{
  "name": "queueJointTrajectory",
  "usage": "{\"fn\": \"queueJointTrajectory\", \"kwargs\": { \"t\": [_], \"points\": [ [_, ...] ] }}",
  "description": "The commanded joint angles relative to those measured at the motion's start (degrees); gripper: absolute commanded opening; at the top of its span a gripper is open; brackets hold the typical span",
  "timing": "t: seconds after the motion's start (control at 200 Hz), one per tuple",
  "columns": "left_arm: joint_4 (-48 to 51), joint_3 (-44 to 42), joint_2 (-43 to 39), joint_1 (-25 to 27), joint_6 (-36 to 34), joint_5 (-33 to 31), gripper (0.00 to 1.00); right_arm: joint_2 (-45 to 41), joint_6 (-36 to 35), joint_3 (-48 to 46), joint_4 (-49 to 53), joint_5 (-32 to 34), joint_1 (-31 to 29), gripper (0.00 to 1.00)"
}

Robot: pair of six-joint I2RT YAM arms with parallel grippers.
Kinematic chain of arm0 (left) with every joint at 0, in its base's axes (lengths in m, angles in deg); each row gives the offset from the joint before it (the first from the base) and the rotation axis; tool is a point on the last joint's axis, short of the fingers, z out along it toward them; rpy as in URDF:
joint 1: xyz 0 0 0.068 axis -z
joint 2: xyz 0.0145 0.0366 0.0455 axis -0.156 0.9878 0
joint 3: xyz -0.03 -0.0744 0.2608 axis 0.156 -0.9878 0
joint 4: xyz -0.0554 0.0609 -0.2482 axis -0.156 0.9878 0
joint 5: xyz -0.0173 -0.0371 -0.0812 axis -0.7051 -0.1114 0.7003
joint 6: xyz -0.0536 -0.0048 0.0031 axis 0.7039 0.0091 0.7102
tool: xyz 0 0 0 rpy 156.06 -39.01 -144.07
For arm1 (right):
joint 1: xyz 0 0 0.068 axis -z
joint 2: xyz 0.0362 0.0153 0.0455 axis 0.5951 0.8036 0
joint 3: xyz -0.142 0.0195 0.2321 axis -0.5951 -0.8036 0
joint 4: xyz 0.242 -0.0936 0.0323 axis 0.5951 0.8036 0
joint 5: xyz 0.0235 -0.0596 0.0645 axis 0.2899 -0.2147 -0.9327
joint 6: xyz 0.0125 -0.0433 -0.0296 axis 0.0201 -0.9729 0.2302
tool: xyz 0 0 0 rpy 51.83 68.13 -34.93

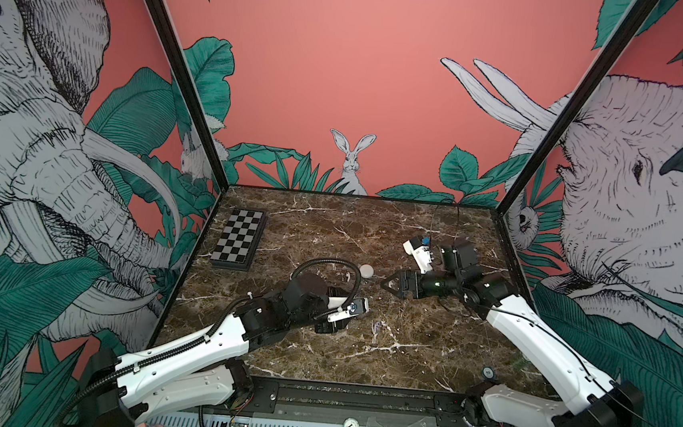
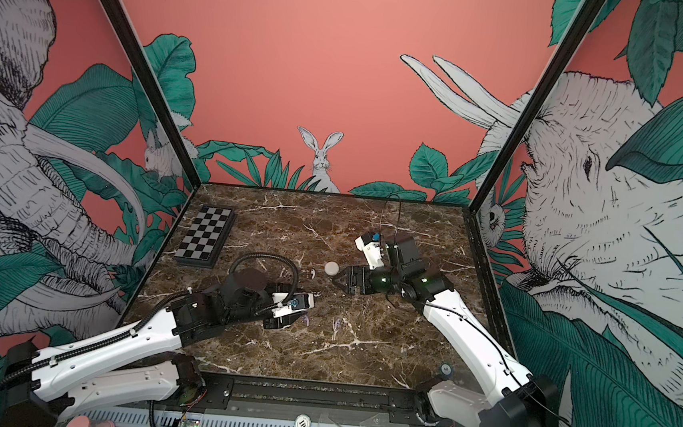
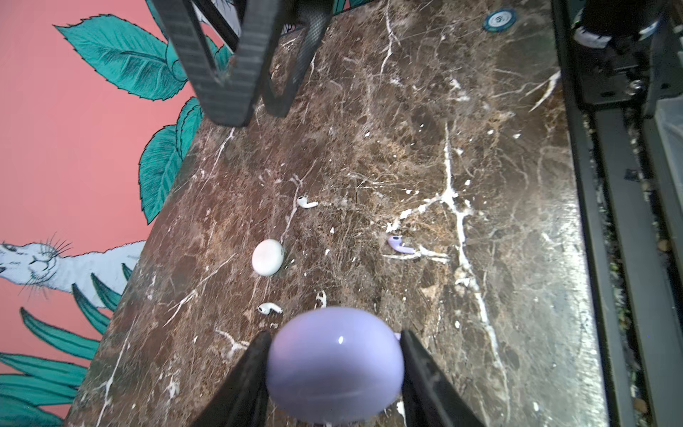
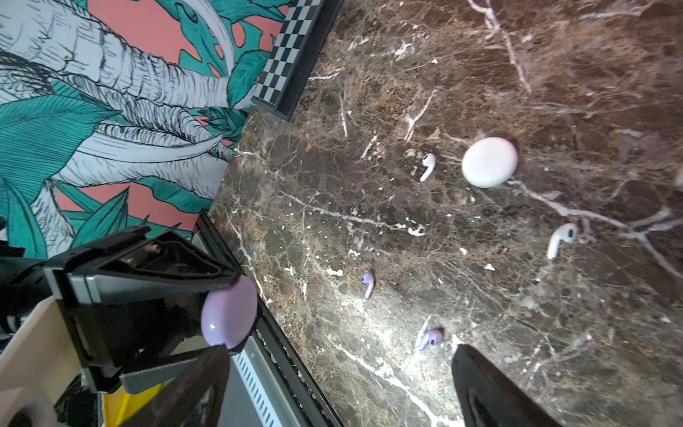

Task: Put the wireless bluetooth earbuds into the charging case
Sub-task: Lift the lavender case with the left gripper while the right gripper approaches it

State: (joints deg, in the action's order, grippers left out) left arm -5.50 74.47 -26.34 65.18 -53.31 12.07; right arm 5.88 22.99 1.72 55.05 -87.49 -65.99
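Top view, right gripper (image 1: pixel 384 285): spread, empty, near white case (image 1: pixel 366 271).
Left wrist, left gripper (image 3: pixel 334 351): pinching lilac case (image 3: pixel 334 369).
Right wrist, white earbuds (image 4: pixel 428 166), lilac earbuds (image 4: pixel 367 283): loose on table (image 4: pixel 480 74).
Handling: probably light, hard, slippery; pinch across the stem.

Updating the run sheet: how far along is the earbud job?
Done: nothing, no earbud is cased. In hand: the left gripper holds the lilac case, apparently shut; the right gripper is open, empty. Left: both white earbuds and both lilac earbuds lie loose on the table, and the white case is shut.
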Motion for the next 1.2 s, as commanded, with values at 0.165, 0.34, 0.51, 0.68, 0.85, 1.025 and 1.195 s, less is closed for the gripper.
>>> {"fn": "queueJointTrajectory", "kwargs": {
  "t": [0.165, 0.34, 0.51, 0.68, 0.85, 1.025, 1.195],
  "points": [
    [-4.51, -1.18, 2.12, -0.04, 0.71, -1.79, 0.0, 0.83, 1.79, -2.25, -4.55, -6.24, -1.76, 0.8],
    [-2.88, 0.7, 5.36, -0.04, 1.3, -0.65, 0.0, 1.72, 4.77, -3.02, -5.92, -5.85, -3.94, 0.77],
    [-2.13, 1.92, 7.54, -0.04, 1.94, -0.39, 0.0, 3.2, 5.38, -2.48, -6.95, -5.06, -6.65, 0.76],
    [-2.0, 2.23, 7.72, -0.04, 2.6, -0.53, 0.0, 4.31, 5.86, -3.03, -8.14, -4.78, -7.85, 0.7],
    [-1.2, 2.75, 8.49, -0.04, 3.01, 0.04, 0.0, 6.29, 7.42, -3.35, -10.06, -4.59, -9.07, 0.61],
    [-0.58, 3.32, 9.05, -0.04, 3.39, 0.24, 0.0, 8.16, 7.93, -3.16, -11.1, -3.55, -11.33, 0.59],
    [-0.21, 3.49, 9.5, -0.03, 3.46, 0.48, 0.0, 9.1, 8.53, -3.13, -12.19, -2.75, -12.27, 0.55]
  ]
}}
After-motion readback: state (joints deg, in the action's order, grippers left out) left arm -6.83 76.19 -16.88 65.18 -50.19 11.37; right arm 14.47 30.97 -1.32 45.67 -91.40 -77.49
